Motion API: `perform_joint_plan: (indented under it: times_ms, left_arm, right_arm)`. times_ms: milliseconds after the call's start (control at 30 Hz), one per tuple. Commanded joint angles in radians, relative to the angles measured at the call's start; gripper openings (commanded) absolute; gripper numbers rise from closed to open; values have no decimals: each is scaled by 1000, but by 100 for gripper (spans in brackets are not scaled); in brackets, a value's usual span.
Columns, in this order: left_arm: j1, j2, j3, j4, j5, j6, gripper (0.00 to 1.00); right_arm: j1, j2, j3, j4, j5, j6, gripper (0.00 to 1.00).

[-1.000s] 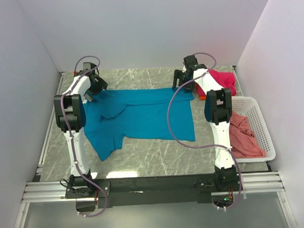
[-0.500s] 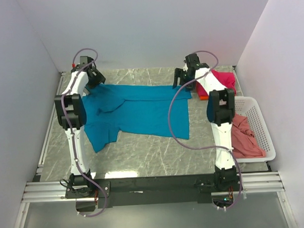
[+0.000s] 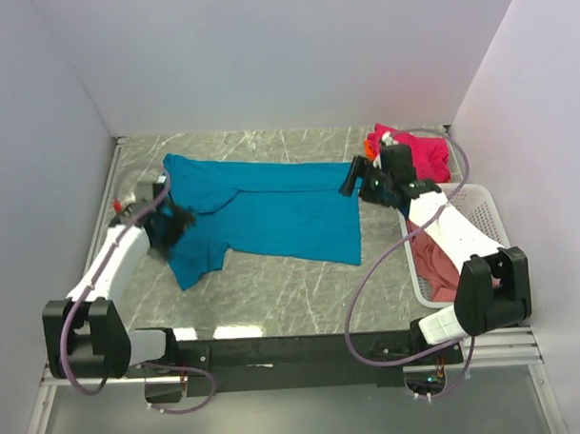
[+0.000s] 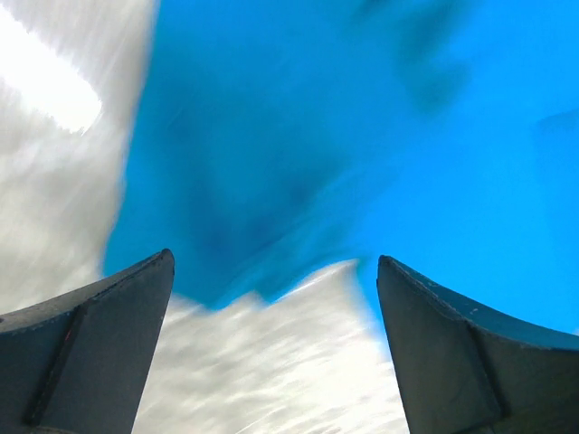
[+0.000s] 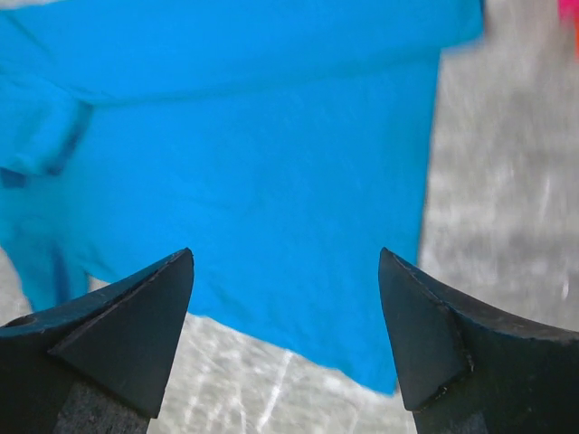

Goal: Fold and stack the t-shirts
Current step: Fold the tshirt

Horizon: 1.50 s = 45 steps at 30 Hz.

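White lattice basket (image 3: 482, 205) holding salmon-pink t-shirt (image 3: 431, 265), teal t-shirt (image 3: 271, 210) spread outside

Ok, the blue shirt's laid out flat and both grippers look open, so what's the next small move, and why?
Probably lower the left gripper onto the near sleeve and pinch its edge. The teal shirt lies spread with only its far side folded over, that sleeve sticks out toward the arms, and the fabric edge sits right between the open fingers. The right gripper is open too, holding nothing.

The left arm (image 3: 115, 263) and right arm (image 3: 450, 228) are white with big black joints (image 3: 493, 288). Thin purple cables (image 3: 357, 305) loop off them. Their fingers (image 5: 118, 334) are dark wedges
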Motion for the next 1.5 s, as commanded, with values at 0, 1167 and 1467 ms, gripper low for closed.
perform_joint_plan:
  times_ms: [0,1167,1467]
  left_arm:
    - [-50,-68,-175,-78,-9,-107,99]
    - [-26,-7,-272,101,-96,-29,1]
    - [-26,-203,-276,120,-98,-23,1]
  right_arm:
    - [-5,-45,-123,88,11,72,89]
    - [146,-232,-395,-157,135,113,86]
    - [172,-195,-407,-169,145,123,84]
